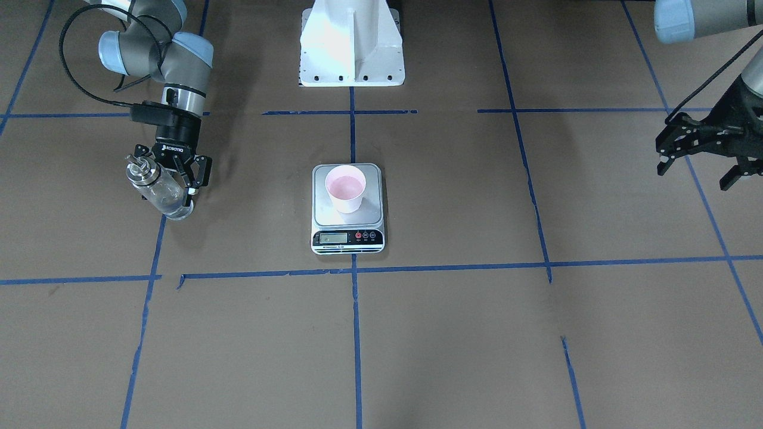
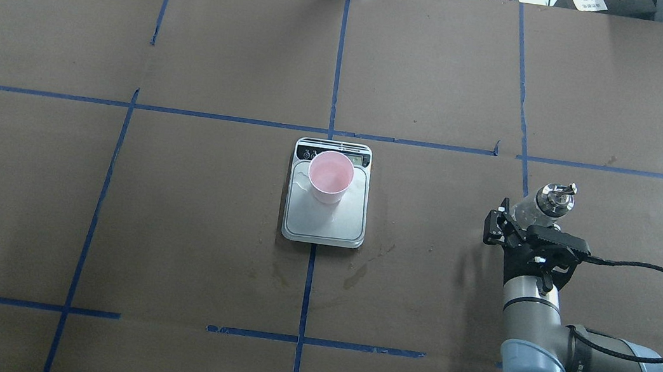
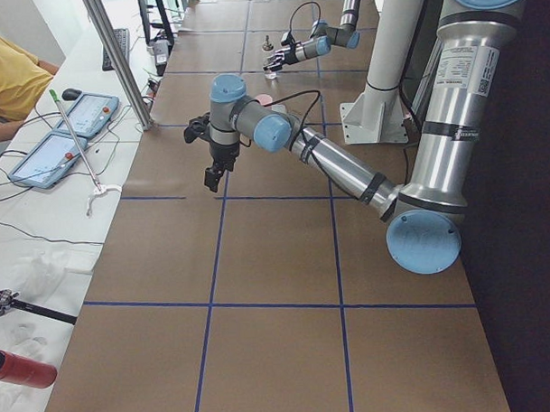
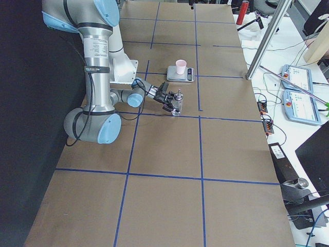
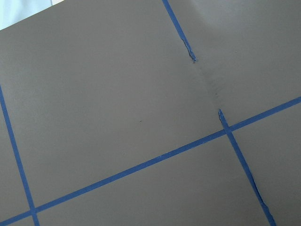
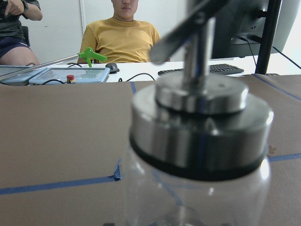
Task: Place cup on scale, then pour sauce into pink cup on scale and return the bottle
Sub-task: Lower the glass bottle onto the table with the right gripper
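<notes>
Right gripper point(image 1: 174, 183): at the left of the front-facing view. We see its two fingers opening around the glass body of the bottle, below the collar.
Bottle point(image 1: 156, 186): a clear glass cylinder with a silver metal collar point(image 6: 201, 134) and a thin metal pour spout point(image 6: 200, 42) on top. It stands about upright in the gripper, well apart from the scale on the robot's right side. We cannot tell whether its base touches the table.
Sauce: colourless. We cannot read its level through the glass.
Scale point(image 1: 325, 211): flat and square, at the table's centre on a blue tape line. It has a brushed steel plate, and its black strip carries an LCD point(image 1: 332, 238) and red and blue buttons, facing the operators' side.
Cup point(image 1: 346, 189): pale pink, tapered, with a pink inside. It stands upright on the scale's plate, within the plate's edges. We cannot tell whether it holds liquid.
Left gripper point(image 1: 700, 170): at the right of the front-facing view, well apart from the scale. Its fingers are spread wide with nothing between them.
Table point(image 1: 453, 333): covered in brown paper with a grid of blue tape.
</notes>
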Robot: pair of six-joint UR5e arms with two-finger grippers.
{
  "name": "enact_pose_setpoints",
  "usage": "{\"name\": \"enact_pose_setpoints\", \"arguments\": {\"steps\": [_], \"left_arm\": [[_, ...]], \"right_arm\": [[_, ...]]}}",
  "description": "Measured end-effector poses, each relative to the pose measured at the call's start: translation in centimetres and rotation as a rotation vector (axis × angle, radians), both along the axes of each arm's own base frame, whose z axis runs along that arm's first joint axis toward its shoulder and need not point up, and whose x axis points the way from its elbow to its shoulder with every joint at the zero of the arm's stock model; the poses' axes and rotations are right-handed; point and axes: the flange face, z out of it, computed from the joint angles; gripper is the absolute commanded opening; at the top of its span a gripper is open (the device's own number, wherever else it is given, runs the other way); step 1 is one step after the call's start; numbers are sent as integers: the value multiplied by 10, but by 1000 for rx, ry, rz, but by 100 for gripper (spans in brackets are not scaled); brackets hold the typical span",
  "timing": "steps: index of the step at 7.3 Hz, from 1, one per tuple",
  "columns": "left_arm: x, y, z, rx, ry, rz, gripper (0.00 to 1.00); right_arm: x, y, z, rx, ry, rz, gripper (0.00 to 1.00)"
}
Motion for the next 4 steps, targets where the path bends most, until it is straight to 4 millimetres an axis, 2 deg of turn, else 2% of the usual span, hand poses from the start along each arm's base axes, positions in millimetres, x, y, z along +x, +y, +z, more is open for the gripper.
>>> {"name": "enact_pose_setpoints", "arguments": {"steps": [4], "left_arm": [[0,0,0,-1,0,0,100]], "right_arm": [[7,4,-1,10,-23,14,100]]}}
